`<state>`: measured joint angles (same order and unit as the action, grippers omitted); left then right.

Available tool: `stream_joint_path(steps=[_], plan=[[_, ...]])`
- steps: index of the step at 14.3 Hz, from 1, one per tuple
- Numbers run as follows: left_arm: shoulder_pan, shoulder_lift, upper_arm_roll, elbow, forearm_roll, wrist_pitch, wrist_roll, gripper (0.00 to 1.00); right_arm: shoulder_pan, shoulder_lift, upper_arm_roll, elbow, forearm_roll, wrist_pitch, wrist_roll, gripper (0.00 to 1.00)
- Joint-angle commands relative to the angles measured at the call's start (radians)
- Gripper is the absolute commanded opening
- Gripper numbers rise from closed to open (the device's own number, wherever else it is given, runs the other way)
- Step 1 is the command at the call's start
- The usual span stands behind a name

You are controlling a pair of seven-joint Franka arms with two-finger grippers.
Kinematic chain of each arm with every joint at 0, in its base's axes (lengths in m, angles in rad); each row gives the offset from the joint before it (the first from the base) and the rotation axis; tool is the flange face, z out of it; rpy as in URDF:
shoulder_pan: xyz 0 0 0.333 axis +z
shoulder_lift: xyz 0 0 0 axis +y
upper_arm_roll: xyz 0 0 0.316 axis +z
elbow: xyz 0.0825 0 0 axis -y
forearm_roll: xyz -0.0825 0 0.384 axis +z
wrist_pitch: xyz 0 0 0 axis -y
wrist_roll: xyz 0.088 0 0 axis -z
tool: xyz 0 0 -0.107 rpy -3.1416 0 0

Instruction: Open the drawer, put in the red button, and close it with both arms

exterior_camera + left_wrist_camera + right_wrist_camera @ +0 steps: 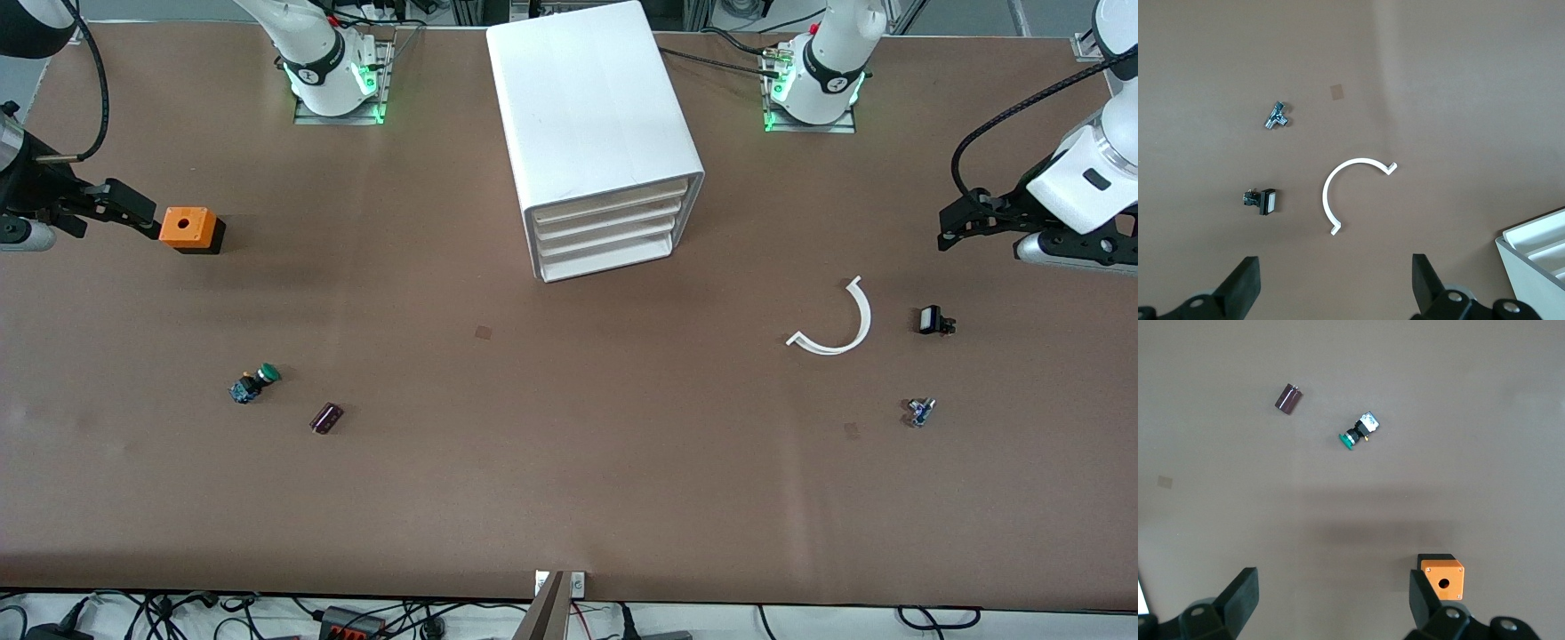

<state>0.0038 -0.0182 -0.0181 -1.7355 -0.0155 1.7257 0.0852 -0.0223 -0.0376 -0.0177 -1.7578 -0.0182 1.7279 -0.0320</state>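
Observation:
No red button shows in any view. The white drawer unit (594, 116) stands at the middle of the table near the arms' bases, with its several drawers (613, 227) shut and facing the front camera; its corner shows in the left wrist view (1537, 257). My left gripper (958, 222) (1336, 267) is open and empty, up over the left arm's end of the table. My right gripper (133, 210) (1333, 581) is open and empty, over the right arm's end, right beside an orange box (188, 228) (1443, 577).
A green-capped button (254, 383) (1358, 432) and a dark purple cylinder (326, 417) (1288, 399) lie toward the right arm's end. A white curved strip (840, 324) (1348, 190), a black part with a white cap (933, 320) (1263, 200) and a small metal-blue part (919, 411) (1277, 116) lie toward the left arm's end.

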Motion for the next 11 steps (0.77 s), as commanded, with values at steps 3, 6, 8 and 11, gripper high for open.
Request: stream_joint_path(steps=[3, 6, 8, 11], plan=[[0.004, 0.012, -0.005, 0.033, -0.018, -0.024, 0.002, 1.00, -0.011, -0.013, 0.013, 0.003, -0.006, -0.001, 0.007, 1.00], [0.004, 0.014, -0.005, 0.034, -0.020, -0.028, 0.002, 1.00, -0.011, -0.013, 0.015, 0.003, -0.006, -0.010, 0.007, 1.00], [0.004, 0.014, -0.005, 0.034, -0.018, -0.028, 0.002, 1.00, -0.011, -0.013, 0.013, 0.003, -0.006, -0.014, 0.006, 1.00], [0.004, 0.015, -0.005, 0.034, -0.018, -0.028, 0.002, 1.00, -0.010, -0.016, 0.015, 0.003, -0.009, -0.016, 0.006, 1.00]])
